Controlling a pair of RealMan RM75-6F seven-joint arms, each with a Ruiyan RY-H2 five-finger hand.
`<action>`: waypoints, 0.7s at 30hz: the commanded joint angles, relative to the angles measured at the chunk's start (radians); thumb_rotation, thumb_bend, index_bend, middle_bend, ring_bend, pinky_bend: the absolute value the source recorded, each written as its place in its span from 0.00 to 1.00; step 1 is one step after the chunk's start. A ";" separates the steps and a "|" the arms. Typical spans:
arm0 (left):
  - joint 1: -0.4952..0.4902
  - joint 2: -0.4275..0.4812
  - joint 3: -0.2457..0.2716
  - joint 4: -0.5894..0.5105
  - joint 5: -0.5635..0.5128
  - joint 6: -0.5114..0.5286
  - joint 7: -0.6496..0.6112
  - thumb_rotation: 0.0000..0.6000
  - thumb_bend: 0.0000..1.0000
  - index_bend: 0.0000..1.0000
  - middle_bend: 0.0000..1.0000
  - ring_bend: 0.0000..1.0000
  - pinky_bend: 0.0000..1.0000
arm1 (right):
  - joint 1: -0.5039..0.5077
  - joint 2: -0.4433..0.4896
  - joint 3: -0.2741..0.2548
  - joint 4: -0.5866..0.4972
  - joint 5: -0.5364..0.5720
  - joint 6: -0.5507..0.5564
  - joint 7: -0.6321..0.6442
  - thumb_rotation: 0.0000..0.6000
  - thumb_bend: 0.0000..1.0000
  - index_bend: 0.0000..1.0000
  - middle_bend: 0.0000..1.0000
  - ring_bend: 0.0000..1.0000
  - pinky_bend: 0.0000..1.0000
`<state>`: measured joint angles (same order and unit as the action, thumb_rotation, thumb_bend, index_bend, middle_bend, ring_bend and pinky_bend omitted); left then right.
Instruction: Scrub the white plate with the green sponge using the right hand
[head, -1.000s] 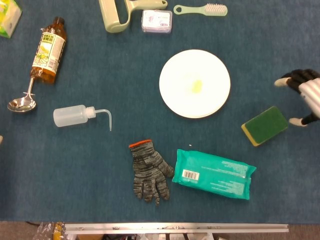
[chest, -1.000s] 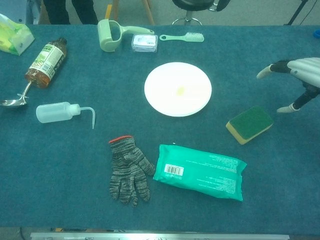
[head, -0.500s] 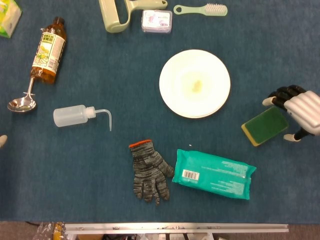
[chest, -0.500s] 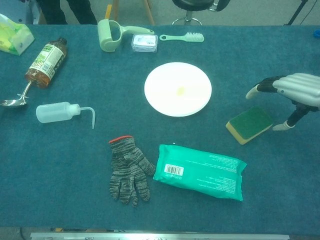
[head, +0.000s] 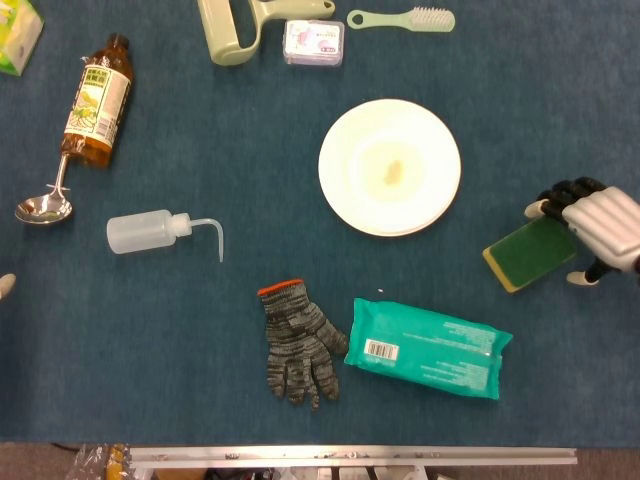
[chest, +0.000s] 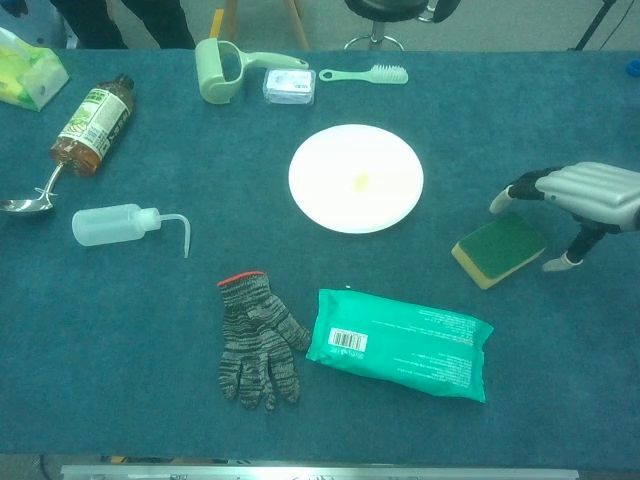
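Note:
The white plate (head: 390, 167) (chest: 355, 178) lies right of the table's centre with a small yellowish smear in its middle. The green sponge (head: 528, 253) (chest: 497, 248), yellow underneath, lies on the cloth to the plate's right. My right hand (head: 598, 226) (chest: 585, 195) hovers over the sponge's right end. Its fingers reach past the far edge and its thumb sits off the near right corner, straddling the sponge without closing on it. Only a pale tip of my left hand (head: 4, 285) shows at the left edge of the head view.
A teal wipes pack (head: 428, 348) and a grey glove (head: 296, 342) lie in front of the plate. A squeeze bottle (head: 150, 231), spoon (head: 45, 205) and oil bottle (head: 97, 100) are at left. A lint roller (head: 230, 25), small box (head: 314, 42) and brush (head: 402, 19) line the far edge.
My right hand has come down and leftward from beyond the sponge's right side to sit over its right end. The sponge and plate have not moved.

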<state>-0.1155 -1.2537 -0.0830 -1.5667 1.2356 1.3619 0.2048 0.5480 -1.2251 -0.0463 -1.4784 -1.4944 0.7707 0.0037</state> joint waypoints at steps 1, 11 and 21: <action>0.001 -0.002 0.000 0.004 -0.002 -0.002 -0.004 1.00 0.00 0.04 0.00 0.00 0.00 | 0.004 -0.011 -0.006 0.013 0.001 -0.006 0.005 1.00 0.00 0.24 0.20 0.12 0.14; 0.003 -0.015 0.006 0.025 0.000 -0.011 -0.026 1.00 0.00 0.04 0.00 0.00 0.00 | 0.007 -0.053 -0.019 0.063 0.013 -0.014 0.001 1.00 0.00 0.24 0.24 0.13 0.15; 0.005 -0.021 0.007 0.038 0.006 -0.012 -0.041 1.00 0.00 0.05 0.00 0.00 0.04 | -0.009 -0.087 -0.017 0.099 -0.014 0.062 -0.002 1.00 0.04 0.31 0.52 0.39 0.22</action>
<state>-0.1109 -1.2748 -0.0760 -1.5292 1.2415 1.3497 0.1636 0.5426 -1.3074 -0.0641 -1.3840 -1.5024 0.8223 0.0021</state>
